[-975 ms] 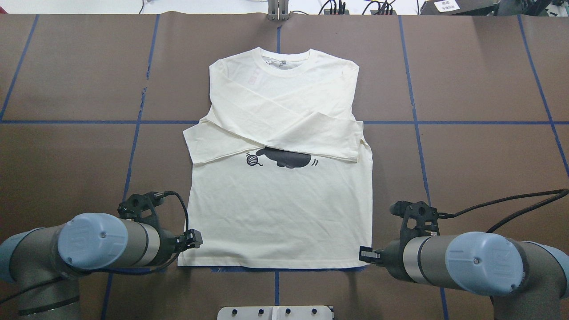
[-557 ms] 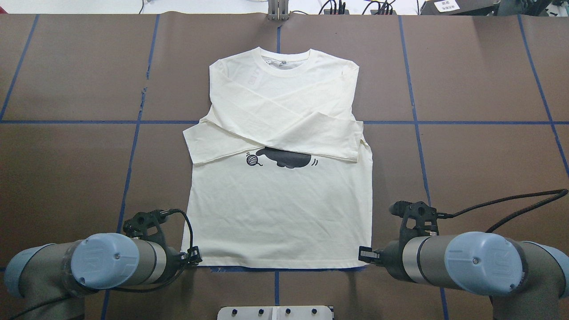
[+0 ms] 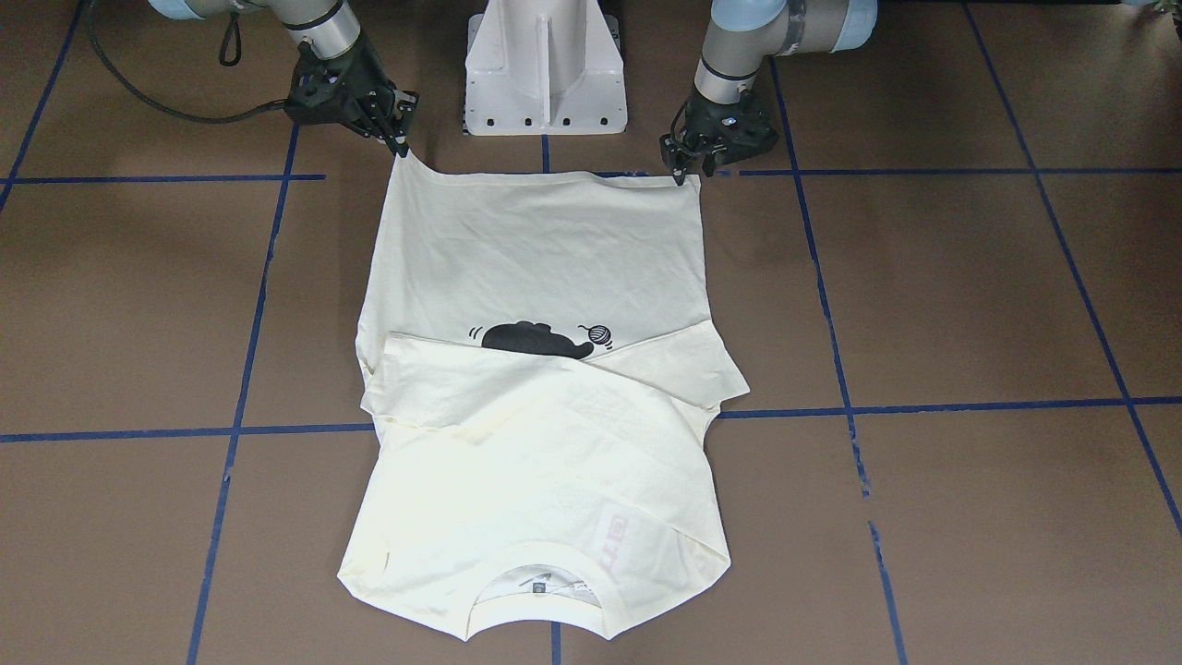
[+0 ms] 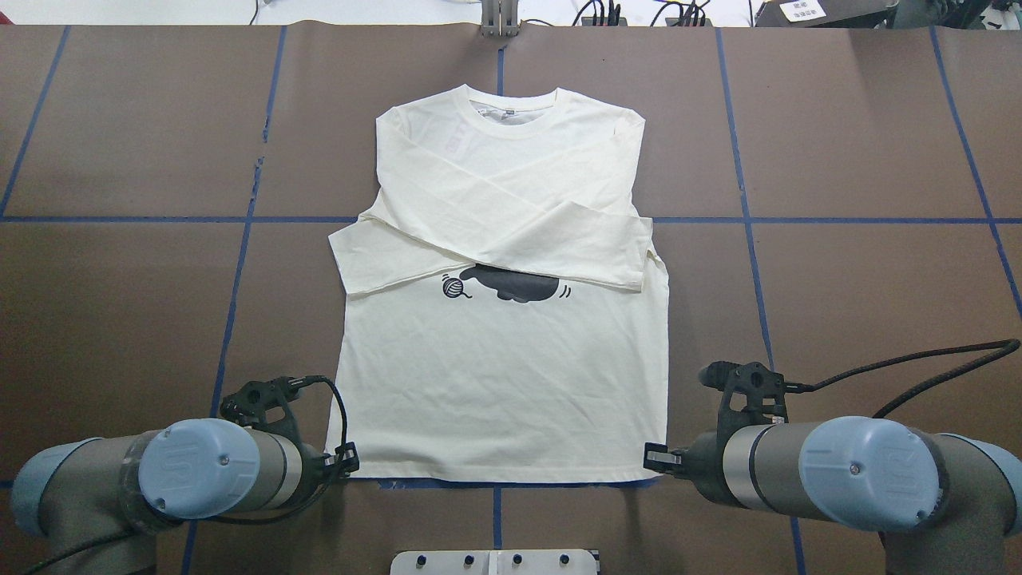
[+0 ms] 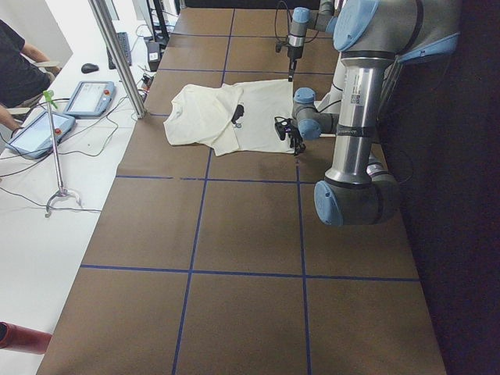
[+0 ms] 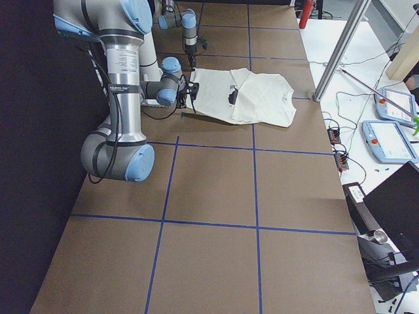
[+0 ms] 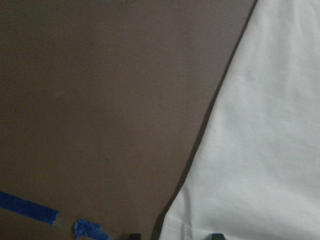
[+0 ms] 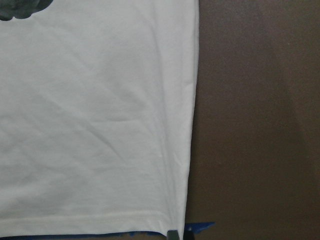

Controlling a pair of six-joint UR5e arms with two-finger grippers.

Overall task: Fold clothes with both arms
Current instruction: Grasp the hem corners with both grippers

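Note:
The cream-white T-shirt (image 4: 503, 383) lies flat on the brown table, collar at the far end. Both sleeves are folded across the chest above the black cat print (image 4: 511, 285). My left gripper (image 4: 349, 463) is low at the near-left hem corner and open; in the left wrist view the shirt's corner (image 7: 260, 150) lies between the two fingertips. At the near-right hem corner my right gripper (image 4: 655, 458) is shut on the fabric. In the front-facing view that corner of the shirt (image 3: 536, 240) peaks up slightly into the right gripper (image 3: 399, 148), while the left gripper (image 3: 685, 169) sits at the other corner.
The white pedestal base (image 3: 545, 74) stands between the arms at the table's near edge. Blue tape lines (image 4: 239, 263) grid the brown surface. A side table beyond the far edge holds tablets (image 5: 86, 98), cables and a metal post (image 5: 117, 55); a person (image 5: 19, 62) stands there.
My left gripper has moved back toward the table's near edge and down to the shirt's near-left hem corner. The right arm and the shirt have stayed where they were.

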